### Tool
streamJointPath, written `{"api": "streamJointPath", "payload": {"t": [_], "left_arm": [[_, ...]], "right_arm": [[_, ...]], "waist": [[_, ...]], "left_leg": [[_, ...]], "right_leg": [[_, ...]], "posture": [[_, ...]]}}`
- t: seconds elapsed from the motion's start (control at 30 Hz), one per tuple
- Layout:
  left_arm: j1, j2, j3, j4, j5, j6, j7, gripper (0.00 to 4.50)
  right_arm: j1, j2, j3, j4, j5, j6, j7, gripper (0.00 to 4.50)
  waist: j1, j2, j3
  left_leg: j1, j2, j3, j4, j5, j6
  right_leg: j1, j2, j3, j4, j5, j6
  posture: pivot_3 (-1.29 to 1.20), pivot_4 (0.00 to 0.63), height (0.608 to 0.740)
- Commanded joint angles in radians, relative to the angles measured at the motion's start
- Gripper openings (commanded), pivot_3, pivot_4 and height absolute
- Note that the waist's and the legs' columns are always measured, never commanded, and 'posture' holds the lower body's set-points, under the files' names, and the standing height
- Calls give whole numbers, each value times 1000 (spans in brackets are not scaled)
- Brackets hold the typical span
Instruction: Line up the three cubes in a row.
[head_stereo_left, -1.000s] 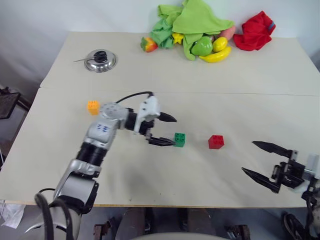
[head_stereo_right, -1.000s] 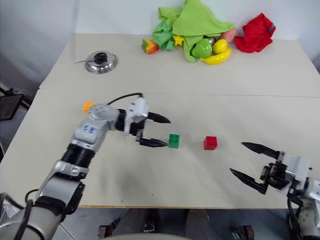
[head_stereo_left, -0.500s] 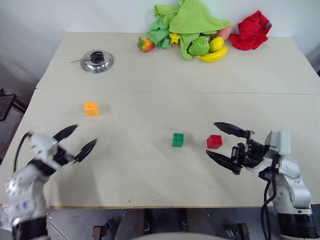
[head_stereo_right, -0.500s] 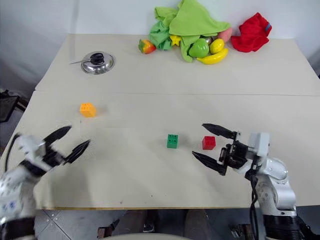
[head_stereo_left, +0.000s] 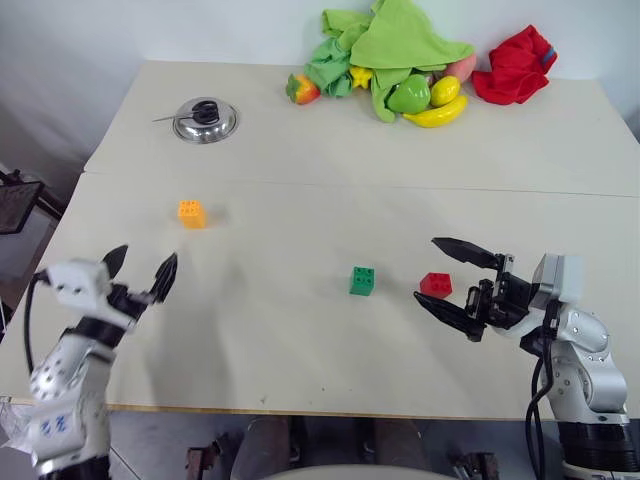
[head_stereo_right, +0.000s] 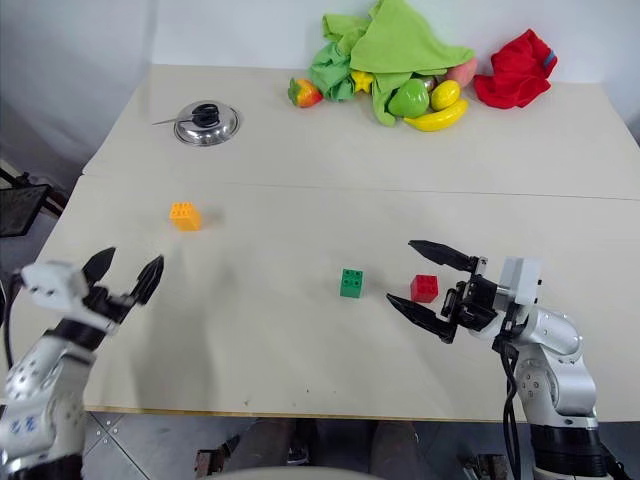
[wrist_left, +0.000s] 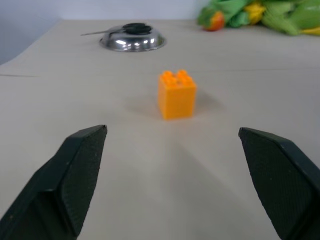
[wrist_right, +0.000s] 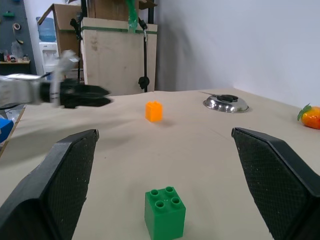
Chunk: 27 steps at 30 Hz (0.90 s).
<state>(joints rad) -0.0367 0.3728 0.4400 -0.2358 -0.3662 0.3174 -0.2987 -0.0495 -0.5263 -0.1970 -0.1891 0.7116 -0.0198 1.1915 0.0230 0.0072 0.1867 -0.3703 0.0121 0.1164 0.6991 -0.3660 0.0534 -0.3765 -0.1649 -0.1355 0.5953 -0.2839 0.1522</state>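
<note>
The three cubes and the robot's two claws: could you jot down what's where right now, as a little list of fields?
orange cube: alone on the table's left side, far from the other two
green cube: mid-table, beside the red one, a gap between them
red cube: on the table, lower than the right gripper's open jaws, not touched
left gripper: jaws open, empty, pointing toward the orange cube
right gripper: jaws open, holds nothing
row: not yet formed

Beige table (head_stereo_left: 300, 340), 3 cubes (head_stereo_left: 362, 280), lid (head_stereo_left: 204, 120)
</note>
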Motion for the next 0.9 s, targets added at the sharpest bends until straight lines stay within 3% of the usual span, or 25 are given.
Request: {"api": "streamJointPath", "payload": {"t": [0.03,0.27,0.43,0.53,0.77,0.83,0.9], "left_arm": [[-115,-23,-24,-6,31,131,163,4480],[-328,-56,-120,155,80,190,235,4480],[-386,-51,-151,237,121,199,259,4480],[-390,-47,-158,253,135,202,261,3907],[-393,7,-188,278,135,198,160,1734],[-400,54,-198,302,106,159,40,1504],[-406,159,-257,339,74,36,-257,1504]], "right_arm": [[17,-16,-13,-45,13,16,1,4500],[23,-12,-8,-72,12,38,-20,4500],[23,-2,-3,-87,10,45,-35,4500],[30,2,-4,-95,8,41,-44,4500],[56,11,-12,-109,-3,24,-63,4500],[64,7,-24,-111,-4,19,-66,4500],[83,-8,-51,-112,-2,16,-65,4500]], "waist": [[-1,0,0],[-2,-1,0],[0,-1,0],[0,-1,0],[1,-1,0],[0,-1,0],[-1,-1,0]], "left_leg": [[0,0,0,0,0,0],[0,0,2,0,0,0],[0,0,2,0,0,0],[0,0,2,0,0,0],[0,0,2,0,0,0],[0,0,2,0,0,-1],[0,0,2,0,0,-1]], "right_leg": [[0,0,0,0,0,0],[0,2,0,-1,0,0],[0,2,0,-1,0,0],[0,2,0,-1,0,0],[0,2,0,-1,0,0],[0,2,0,-2,0,0],[0,3,0,-2,0,0]], "posture": [[0,150,740],[0,150,740],[0,150,740],[0,150,740],[0,150,740],[0,150,740],[0,150,740]]}}
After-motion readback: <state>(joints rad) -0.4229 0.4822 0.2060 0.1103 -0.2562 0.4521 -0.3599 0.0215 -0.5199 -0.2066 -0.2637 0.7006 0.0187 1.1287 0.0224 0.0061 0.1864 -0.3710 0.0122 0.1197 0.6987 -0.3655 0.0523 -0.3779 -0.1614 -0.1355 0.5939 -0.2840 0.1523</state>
